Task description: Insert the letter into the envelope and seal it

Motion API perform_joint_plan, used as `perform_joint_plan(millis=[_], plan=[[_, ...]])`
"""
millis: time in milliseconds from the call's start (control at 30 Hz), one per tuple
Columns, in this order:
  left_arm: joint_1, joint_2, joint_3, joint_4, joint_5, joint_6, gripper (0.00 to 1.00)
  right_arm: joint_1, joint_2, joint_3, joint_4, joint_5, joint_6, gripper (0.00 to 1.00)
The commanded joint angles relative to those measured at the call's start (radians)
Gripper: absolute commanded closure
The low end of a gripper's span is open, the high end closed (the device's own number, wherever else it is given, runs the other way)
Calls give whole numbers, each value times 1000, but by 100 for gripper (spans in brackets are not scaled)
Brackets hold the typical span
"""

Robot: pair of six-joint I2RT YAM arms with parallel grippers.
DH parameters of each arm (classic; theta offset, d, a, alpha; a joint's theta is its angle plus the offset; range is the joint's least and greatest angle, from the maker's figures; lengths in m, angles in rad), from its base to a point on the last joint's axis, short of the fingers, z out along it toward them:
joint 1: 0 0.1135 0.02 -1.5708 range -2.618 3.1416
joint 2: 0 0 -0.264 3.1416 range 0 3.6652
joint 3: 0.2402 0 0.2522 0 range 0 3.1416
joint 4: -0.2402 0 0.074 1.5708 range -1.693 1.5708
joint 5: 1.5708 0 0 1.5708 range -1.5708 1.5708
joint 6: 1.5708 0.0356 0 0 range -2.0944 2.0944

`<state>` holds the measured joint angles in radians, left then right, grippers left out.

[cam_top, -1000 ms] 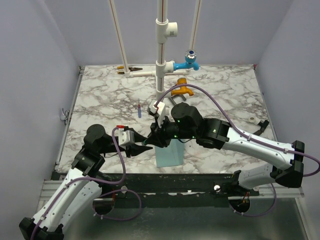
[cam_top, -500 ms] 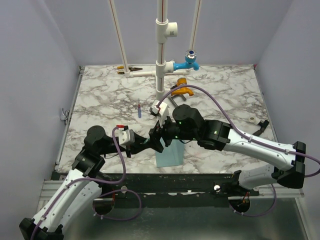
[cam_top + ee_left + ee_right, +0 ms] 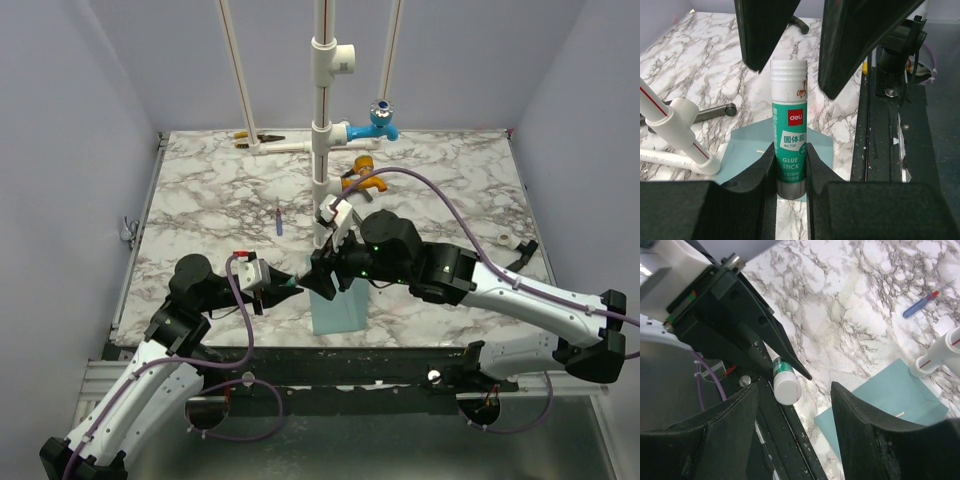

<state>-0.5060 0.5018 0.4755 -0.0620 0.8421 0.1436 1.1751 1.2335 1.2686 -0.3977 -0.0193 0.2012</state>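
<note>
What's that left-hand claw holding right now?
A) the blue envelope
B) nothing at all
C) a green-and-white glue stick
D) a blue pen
C: the left wrist view shows the glue stick clamped between the fingers of the left gripper, while the envelope lies flat beneath it, untouched by those fingers.

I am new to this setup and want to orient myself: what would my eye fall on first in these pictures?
First comes the green and white glue stick, gripped at its base by the left hand near the table's front edge. The right hand meets it there, with its fingers open on either side of the white cap. Below them the teal envelope lies flat on the marble table.
</note>
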Motion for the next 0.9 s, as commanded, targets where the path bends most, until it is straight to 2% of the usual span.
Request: perform_joint_plan(millis=[0, 67, 100, 133, 200, 267, 400, 567, 867], plan=[[-3, -14, -12, -1, -15, 14, 100, 5, 61, 31, -27, -16, 4, 39], [-3, -16, -11, -1, -12, 14, 100, 5, 71, 39, -26, -12, -1, 41], [-3, -18, -12, -1, -9, 17, 100, 5, 71, 39, -21, -12, -2, 45], [-3, -17, -13, -2, -8, 19, 100, 5, 69, 36, -12, -13, -2, 52], [-3, -19, -15, -2, -8, 19, 100, 4, 58, 27, 7, -4, -1, 79], [-3, -20, -18, -5, -9, 22, 100, 5, 44, 17, 16, 12, 5, 90], [-3, -24, -26, -13, -6, 27, 100, 3, 21, 4, -22, 62, 13, 99], [-3, -18, -34, -26, -3, 62, 100, 3, 0, -12, -48, 58, 14, 99], [-3, -18, -43, -110, -28, 208, 100, 3, -53, 7, -98, 64, -8, 100]])
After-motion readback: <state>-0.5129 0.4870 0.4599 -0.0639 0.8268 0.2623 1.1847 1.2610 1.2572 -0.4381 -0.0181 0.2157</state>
